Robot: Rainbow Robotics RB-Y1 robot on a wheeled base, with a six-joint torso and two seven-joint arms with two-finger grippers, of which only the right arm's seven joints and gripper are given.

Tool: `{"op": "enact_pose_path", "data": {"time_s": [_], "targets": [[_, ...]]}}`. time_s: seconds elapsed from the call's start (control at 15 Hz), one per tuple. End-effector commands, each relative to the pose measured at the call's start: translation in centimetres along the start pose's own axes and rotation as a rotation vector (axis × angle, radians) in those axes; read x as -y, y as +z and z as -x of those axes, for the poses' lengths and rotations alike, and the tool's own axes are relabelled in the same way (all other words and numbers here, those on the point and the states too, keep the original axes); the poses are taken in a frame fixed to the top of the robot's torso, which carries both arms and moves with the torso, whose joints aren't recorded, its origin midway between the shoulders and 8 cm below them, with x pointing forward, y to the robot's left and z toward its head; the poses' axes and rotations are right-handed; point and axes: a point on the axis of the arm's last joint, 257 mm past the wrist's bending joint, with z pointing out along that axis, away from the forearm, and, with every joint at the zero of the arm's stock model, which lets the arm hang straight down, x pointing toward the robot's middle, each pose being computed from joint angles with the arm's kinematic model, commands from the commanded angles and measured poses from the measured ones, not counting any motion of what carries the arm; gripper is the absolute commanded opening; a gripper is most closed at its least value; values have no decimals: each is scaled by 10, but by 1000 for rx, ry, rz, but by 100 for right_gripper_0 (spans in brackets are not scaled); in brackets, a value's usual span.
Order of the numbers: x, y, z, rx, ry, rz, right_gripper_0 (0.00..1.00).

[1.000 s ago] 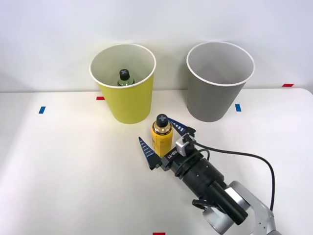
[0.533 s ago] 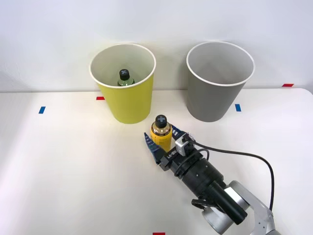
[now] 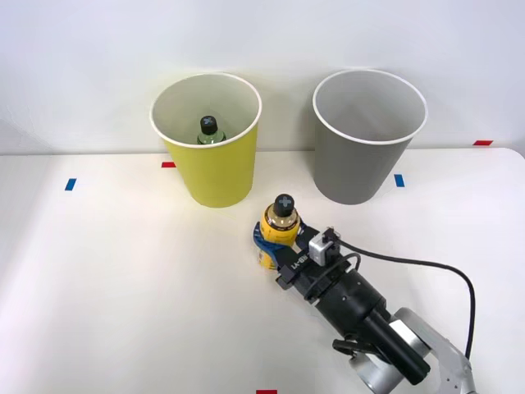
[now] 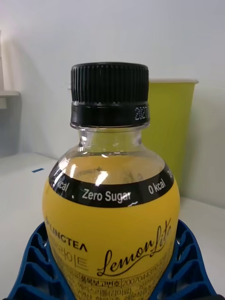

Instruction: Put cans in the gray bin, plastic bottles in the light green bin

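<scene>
A small plastic bottle (image 3: 279, 231) with a yellow label and black screw cap stands just in front of the two bins, with my right gripper (image 3: 274, 243) shut on its body. In the right wrist view the bottle (image 4: 110, 201) is upright between the blue ribbed fingers (image 4: 35, 262), which press against both sides of its label. The light green bin (image 3: 208, 139) stands at the back left with a greenish bottle (image 3: 210, 130) inside it. At the back right is the gray bin (image 3: 367, 134), whose inside looks bare. No cans are in view.
The white table (image 3: 107, 271) stretches wide to the left and front. Blue tape marks (image 3: 70, 184) and red tape marks (image 3: 482, 143) dot its surface. A black cable (image 3: 426, 267) loops off my right arm toward the right edge.
My gripper went from wide open around the yellow-label bottle to shut on it. The bottle and gripper have shifted slightly right and toward the front.
</scene>
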Motion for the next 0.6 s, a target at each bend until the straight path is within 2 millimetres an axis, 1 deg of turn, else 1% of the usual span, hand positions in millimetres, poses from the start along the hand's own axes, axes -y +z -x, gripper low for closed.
{"op": "enact_pose_path", "data": {"time_s": [0.07, 0.33, 0.47, 0.6], "targets": [[0, -7, 23, 30, 54, 31, 9], [-8, -4, 62, 75, 126, 88, 9], [-13, 4, 92, 71, 140, 85, 9], [-19, 11, 128, 76, 171, 77, 9]]}}
